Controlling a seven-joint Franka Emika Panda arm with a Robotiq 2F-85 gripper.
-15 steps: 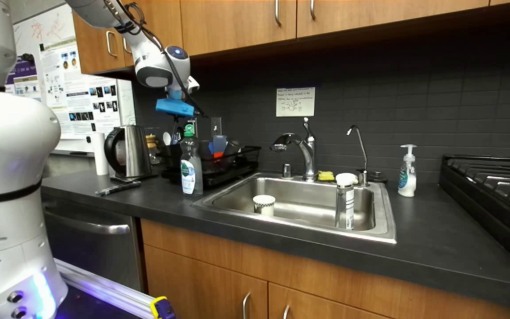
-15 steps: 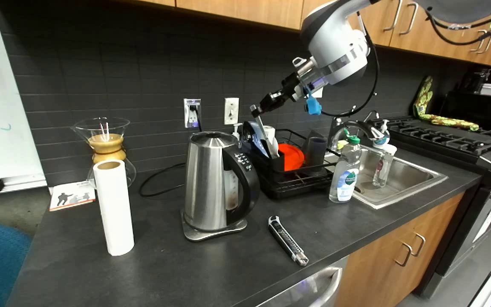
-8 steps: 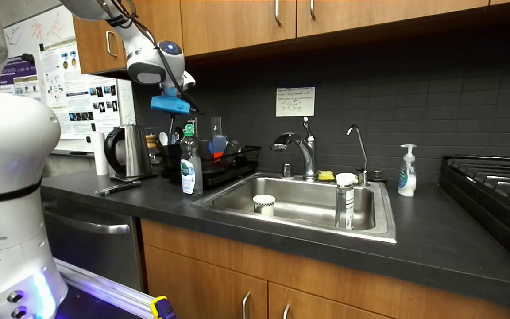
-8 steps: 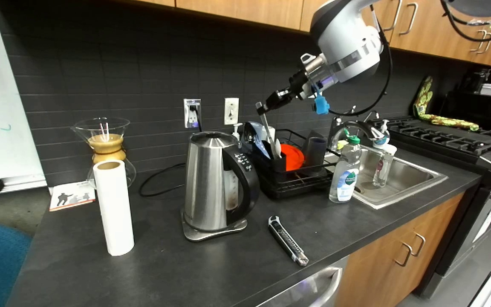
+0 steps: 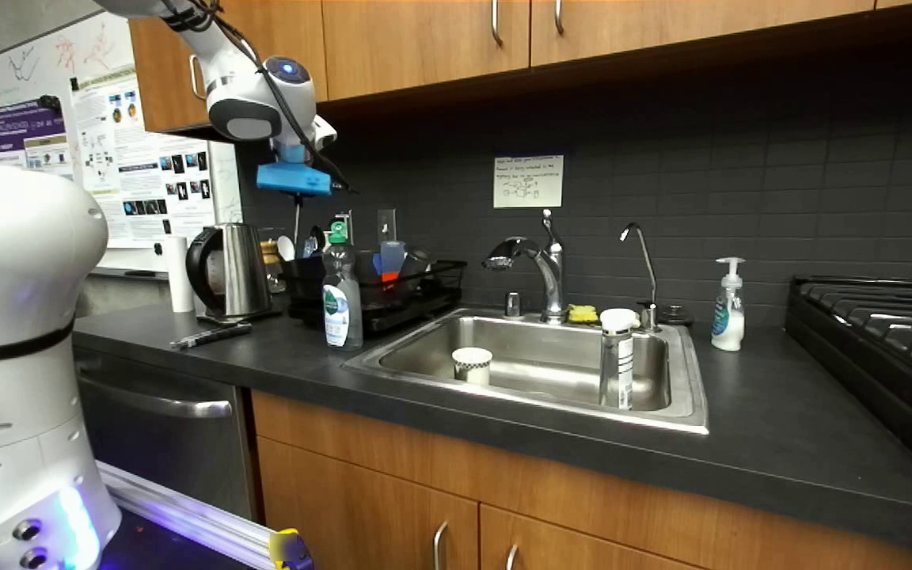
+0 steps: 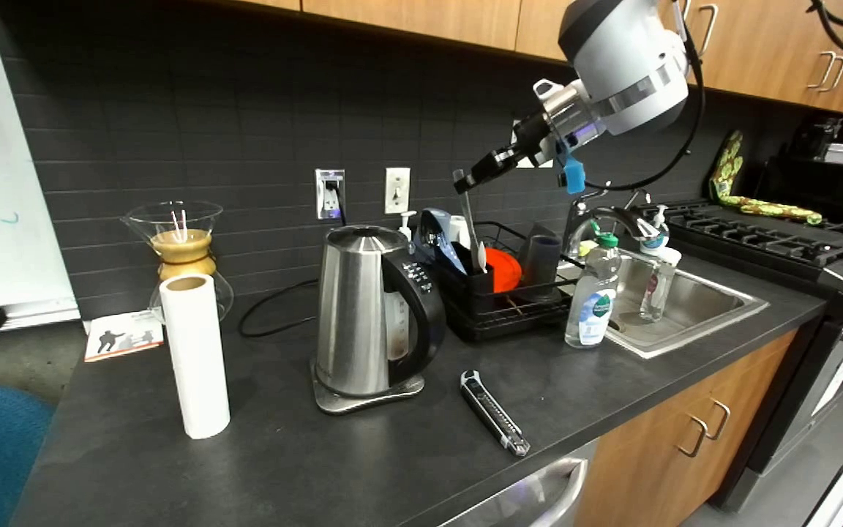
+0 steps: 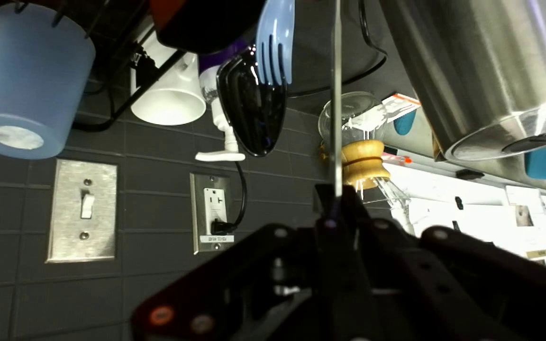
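Note:
My gripper (image 6: pixel 464 183), black and angled downward, is shut on the upper end of a thin silver utensil (image 6: pixel 470 223). In the wrist view the utensil (image 7: pixel 336 94) runs as a narrow metal bar from between the fingertips up past the frame's top edge. Its lower end goes down into the black utensil caddy (image 6: pixel 477 284) of the dish rack (image 6: pixel 498 326) and is hidden there. Beside it are a light blue fork (image 7: pixel 275 42) and a glossy black spoon (image 7: pixel 252 106). In an exterior view the utensil (image 5: pixel 298 218) hangs below the blue part of the wrist.
A steel kettle (image 6: pixel 356 315) stands close to the rack, with a box cutter (image 6: pixel 493 413) on the counter. A dish soap bottle (image 5: pixel 341 297) is between rack and sink (image 5: pixel 519 364). Wooden cabinets (image 5: pixel 424 47) hang above. An orange-red item (image 6: pixel 502 269) and dark cup (image 6: pixel 541 256) sit in the rack.
The gripper has risen slightly and moved toward the robot's base, with the utensil still in it. The utensil has shifted along with it and stands more upright. The larger surrounding objects have stayed in place.

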